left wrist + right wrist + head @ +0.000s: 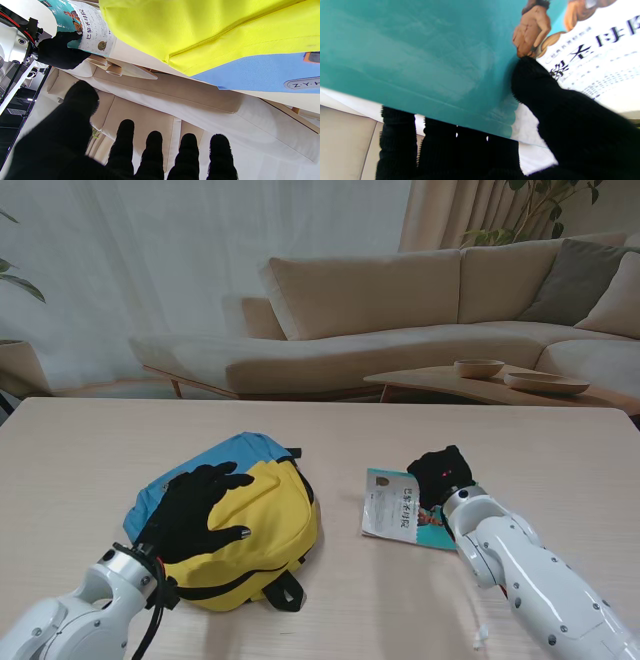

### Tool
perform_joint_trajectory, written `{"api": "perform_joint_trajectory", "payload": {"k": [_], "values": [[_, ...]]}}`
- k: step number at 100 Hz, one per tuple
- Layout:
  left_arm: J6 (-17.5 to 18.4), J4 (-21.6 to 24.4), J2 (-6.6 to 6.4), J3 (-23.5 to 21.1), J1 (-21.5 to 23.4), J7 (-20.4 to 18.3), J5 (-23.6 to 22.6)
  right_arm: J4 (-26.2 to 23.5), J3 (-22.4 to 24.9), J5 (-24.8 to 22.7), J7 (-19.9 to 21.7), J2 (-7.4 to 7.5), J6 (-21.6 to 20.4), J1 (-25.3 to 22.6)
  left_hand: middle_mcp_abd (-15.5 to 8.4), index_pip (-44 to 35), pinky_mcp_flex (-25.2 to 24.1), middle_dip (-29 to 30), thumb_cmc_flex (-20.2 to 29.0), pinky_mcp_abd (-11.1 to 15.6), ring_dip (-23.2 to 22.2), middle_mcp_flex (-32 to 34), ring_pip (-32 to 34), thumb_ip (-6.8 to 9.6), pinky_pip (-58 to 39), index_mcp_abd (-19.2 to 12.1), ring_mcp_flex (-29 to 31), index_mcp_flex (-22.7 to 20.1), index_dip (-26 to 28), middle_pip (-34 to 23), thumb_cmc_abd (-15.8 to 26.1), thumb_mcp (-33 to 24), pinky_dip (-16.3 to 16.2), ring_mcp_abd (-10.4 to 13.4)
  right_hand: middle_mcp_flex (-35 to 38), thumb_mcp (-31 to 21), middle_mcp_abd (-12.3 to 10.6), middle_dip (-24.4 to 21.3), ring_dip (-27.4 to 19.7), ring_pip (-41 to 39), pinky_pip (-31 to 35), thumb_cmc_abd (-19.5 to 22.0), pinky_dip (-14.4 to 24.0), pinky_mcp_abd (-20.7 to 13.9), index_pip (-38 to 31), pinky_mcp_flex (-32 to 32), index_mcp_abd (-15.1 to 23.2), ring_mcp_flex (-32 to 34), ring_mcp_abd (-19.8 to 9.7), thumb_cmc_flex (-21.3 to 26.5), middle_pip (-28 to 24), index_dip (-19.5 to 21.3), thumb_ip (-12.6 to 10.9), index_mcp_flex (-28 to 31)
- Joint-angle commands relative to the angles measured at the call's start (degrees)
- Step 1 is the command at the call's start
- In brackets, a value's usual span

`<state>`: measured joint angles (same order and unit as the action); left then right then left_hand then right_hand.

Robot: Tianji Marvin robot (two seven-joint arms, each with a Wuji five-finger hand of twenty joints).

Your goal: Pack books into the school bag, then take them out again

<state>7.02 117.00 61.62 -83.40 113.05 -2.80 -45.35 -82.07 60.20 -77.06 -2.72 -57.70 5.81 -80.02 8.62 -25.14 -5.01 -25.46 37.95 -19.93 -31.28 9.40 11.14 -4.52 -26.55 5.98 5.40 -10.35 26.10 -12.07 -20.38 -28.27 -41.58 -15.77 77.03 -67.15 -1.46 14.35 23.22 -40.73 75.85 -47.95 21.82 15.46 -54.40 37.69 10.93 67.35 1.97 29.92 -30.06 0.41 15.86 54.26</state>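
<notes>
A yellow and blue school bag point(268, 515) point(175, 30) lies flat on the table's left half. My left hand point(190, 515) point(155, 155) rests over its near left part, open, with fingers spread. To the bag's right a thin teal and white book point(388, 510) point(92, 27) point(420, 62) lies on the table. My right hand point(440, 472) point(60, 53) is shut on the book's right edge. The thumb point(545, 95) presses on the cover and the other fingers point(397, 140) curl under the edge. Whether the book is clear of the table I cannot tell.
The light wooden table point(100, 440) stretches wide on both sides. Beyond its far edge stand a beige sofa point(400, 300) and a low coffee table with a bowl point(479, 367) and a plate point(546, 383).
</notes>
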Motion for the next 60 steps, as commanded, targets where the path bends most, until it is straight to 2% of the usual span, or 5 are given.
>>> {"api": "perform_joint_trajectory", "payload": {"k": [1,51,56,60], "values": [[-0.21,0.49,0.26,0.01,0.42,-0.95,-0.13,0.52,-0.73,-0.2,1.68,-0.15,-0.45,-0.85,-0.74,-0.13,-0.61,0.78,-0.23,0.57,0.61,0.38,-0.82,1.05,1.23,-0.62,0.52,0.41,-1.19,-0.65,0.66,0.63,-0.11,0.18,5.47,0.73,-2.4,-0.28,0.05,0.59,1.14,0.07,-0.69,-0.27,-3.31,-0.22,6.88,2.44,-2.07,1.44,-0.83,-1.84,1.18,4.29],[-0.28,0.37,0.33,-0.08,0.46,-0.49,-0.42,0.57,-1.5,0.41,3.01,-0.08,-0.83,-0.72,-0.69,-0.2,-0.56,0.76,-0.14,0.52,0.6,0.39,-0.77,1.06,1.31,-0.58,0.59,0.22,-1.21,-0.65,0.54,0.56,-0.08,0.12,5.26,0.69,-2.97,-0.32,0.33,0.88,0.84,-0.14,-0.84,-0.96,-3.33,-1.02,7.49,1.76,-2.38,1.08,-0.38,-2.39,1.21,4.11],[-0.22,0.34,0.33,-0.09,0.44,-0.42,-0.39,0.57,-1.48,0.36,2.84,-0.09,-0.83,-0.71,-0.69,-0.16,-0.56,0.77,-0.26,0.59,0.61,0.4,-0.81,1.05,1.32,-0.65,0.48,0.35,-1.22,-0.62,0.7,0.56,-0.08,0.23,4.71,0.59,-2.97,-0.44,0.29,1.11,0.62,-0.26,-0.9,-1.0,-3.06,-1.47,6.96,1.19,-2.44,0.92,-0.05,-2.49,1.21,3.51],[-0.24,0.35,0.32,-0.09,0.46,-0.48,-0.41,0.29,-1.23,0.49,3.12,-0.12,-0.87,-0.88,-0.76,-0.19,-0.53,0.78,-0.25,0.56,0.6,0.39,-0.79,1.05,1.31,-0.65,0.53,0.31,-1.21,-0.6,0.65,0.58,-0.09,0.22,2.41,0.33,-2.03,-0.39,0.11,2.14,-0.26,0.9,-1.07,-0.7,-2.36,-3.18,5.07,-0.6,-1.83,-0.08,1.14,-1.79,1.0,1.48]]}}
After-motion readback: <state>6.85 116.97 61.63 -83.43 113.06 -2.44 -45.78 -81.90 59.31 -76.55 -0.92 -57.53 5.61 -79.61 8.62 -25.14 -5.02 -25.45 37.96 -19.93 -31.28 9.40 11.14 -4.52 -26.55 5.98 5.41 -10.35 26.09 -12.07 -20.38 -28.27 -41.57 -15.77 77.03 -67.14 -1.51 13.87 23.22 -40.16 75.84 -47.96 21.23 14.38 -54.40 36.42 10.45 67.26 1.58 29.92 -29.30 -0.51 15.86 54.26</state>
